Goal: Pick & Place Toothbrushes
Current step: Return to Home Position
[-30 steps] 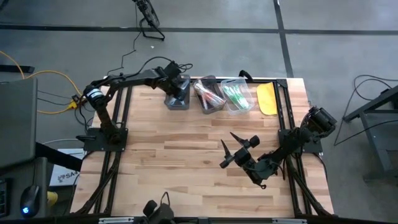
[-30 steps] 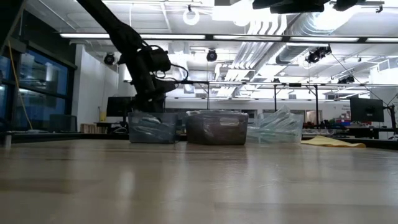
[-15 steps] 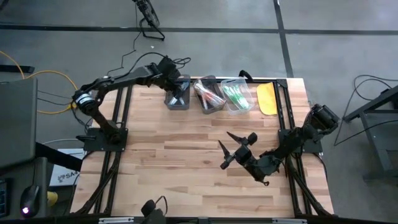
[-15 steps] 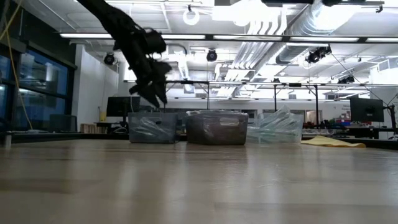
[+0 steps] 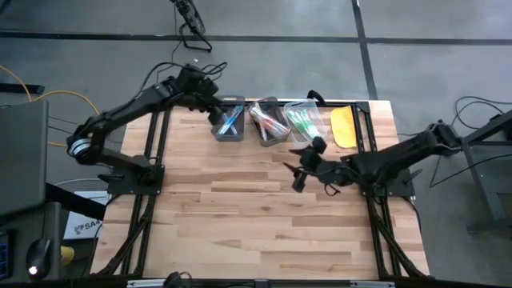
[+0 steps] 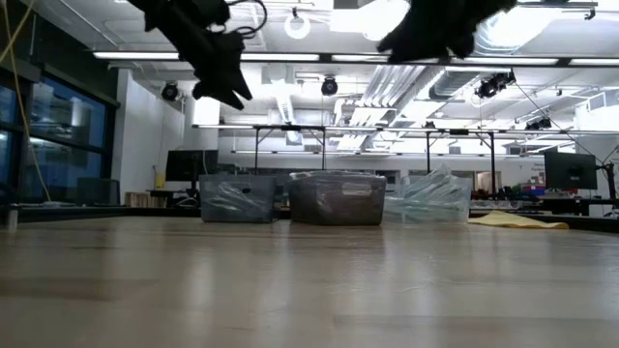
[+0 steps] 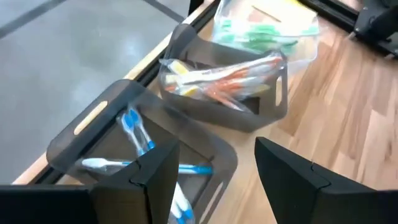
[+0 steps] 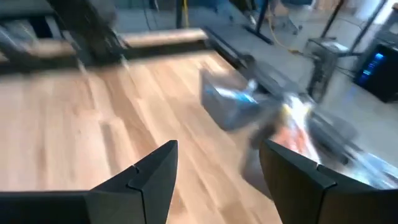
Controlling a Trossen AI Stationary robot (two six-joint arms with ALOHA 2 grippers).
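Three bins stand in a row along the table's far edge. The grey left bin (image 5: pixel 230 121) holds blue-and-white toothbrushes (image 7: pixel 138 138). The grey middle bin (image 5: pixel 268 120) holds orange-red and white toothbrushes (image 7: pixel 221 76). The clear bin (image 5: pixel 304 122) holds green ones (image 7: pixel 261 36). My left gripper (image 5: pixel 216 112) hangs open above the left bin's left side, raised well over it in the low view (image 6: pixel 224 85). My right gripper (image 5: pixel 294 176) is open and empty over the table, just on the near side of the clear bin, and high in the low view (image 6: pixel 430 34).
A yellow flat object (image 5: pixel 344 126) lies right of the clear bin, at the table's far right corner. Black frame rails (image 5: pixel 364 152) run along the table's left and right sides. Bare wooden table top (image 5: pixel 240 216) stretches across the middle and near half.
My left gripper has risen out of the left bin and drawn back toward the table's far left, uncovering the blue toothbrushes in it. My right arm has stretched out, carrying its open gripper from the table's middle toward the far edge and the bins.
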